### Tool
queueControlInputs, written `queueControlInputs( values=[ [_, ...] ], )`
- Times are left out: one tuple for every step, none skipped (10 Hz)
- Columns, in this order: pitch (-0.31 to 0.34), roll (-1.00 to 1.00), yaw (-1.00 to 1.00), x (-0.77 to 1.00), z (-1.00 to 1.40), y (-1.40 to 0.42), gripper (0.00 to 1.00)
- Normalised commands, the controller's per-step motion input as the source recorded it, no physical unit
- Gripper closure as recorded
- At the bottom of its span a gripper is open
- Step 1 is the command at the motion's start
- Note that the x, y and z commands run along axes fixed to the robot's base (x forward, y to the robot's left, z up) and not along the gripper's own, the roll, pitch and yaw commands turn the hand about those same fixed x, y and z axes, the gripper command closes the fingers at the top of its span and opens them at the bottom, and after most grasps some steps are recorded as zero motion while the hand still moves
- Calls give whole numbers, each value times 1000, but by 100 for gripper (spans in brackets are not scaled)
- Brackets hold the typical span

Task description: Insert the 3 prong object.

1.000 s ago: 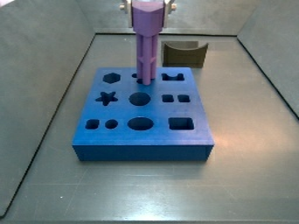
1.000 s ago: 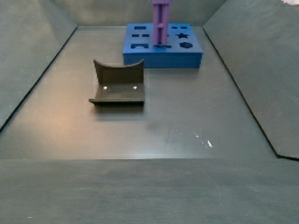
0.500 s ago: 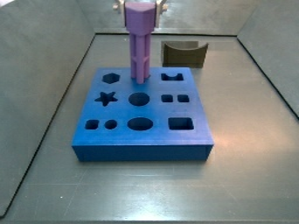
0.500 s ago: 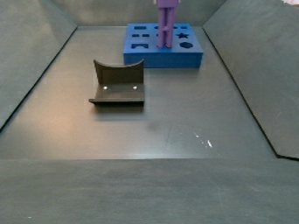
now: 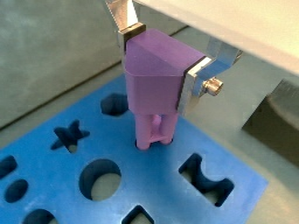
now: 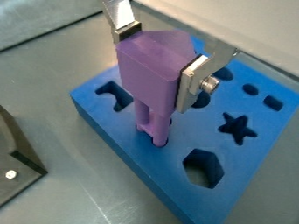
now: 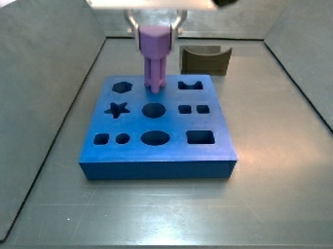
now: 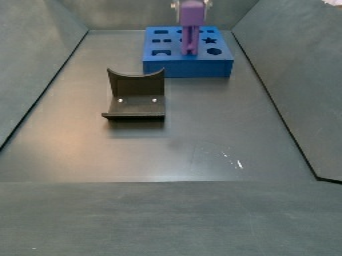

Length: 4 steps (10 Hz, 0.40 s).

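Observation:
My gripper (image 5: 159, 59) is shut on the 3 prong object (image 5: 156, 83), a light-purple ridged peg, held upright with the silver fingers (image 5: 197, 80) on its wide head. It also shows in a wrist view (image 6: 153, 79) and in both side views (image 7: 155, 53) (image 8: 191, 22). Its lower end touches or enters the top of the blue block (image 7: 159, 131) near a hole in the far row; how deep it sits cannot be told. The blue block (image 8: 187, 55) has several shaped holes, among them a star (image 5: 68, 136) and a round hole (image 5: 103, 178).
The brown curved block (image 7: 205, 59) stands behind the blue block; it lies in mid-floor in a side view (image 8: 134, 96). Grey walls (image 7: 58, 107) slope up around the floor on all sides.
The gripper has moved down with the peg: more of the peg's length showed above the block before, and now its lower end is at the block's top.

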Motion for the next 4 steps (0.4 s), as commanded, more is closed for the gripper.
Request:
queueControlInputs(
  values=[
    [-3, 77, 0, 37, -394, 37, 100],
    [-123, -76, 0, 0, -129, 11, 100],
    [-33, -73, 0, 0, -14, 54, 100],
    [0, 0, 0, 0, 0, 0, 100]
  ],
)
